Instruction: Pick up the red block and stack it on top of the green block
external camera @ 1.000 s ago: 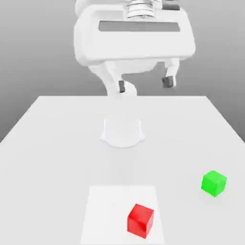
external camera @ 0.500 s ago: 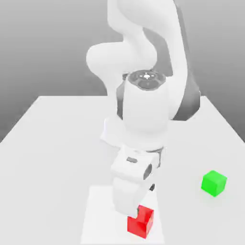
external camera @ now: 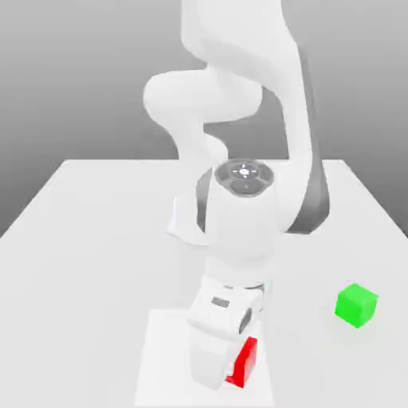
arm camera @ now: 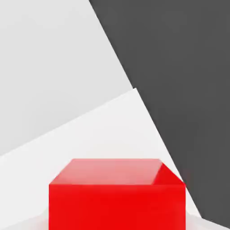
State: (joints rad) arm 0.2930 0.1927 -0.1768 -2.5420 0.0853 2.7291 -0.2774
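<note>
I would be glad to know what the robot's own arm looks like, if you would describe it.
The arm is glossy white, with smooth, rounded, thick segments and dark grey panels at one joint. A round dark grey cap with small pale marks tops a cylindrical white section. Below it, the white, blocky hand carries small dark oval and slot-shaped details.

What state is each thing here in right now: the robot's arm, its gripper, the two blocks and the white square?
Robot arm: reaching down over the white square.
Gripper: closed on the red block.
Red block: held, not stacked; whether it is lifted clear, I cannot tell.
Green block: resting on the table, nothing on top.
White square: lying flat, partly hidden by the gripper.
</note>
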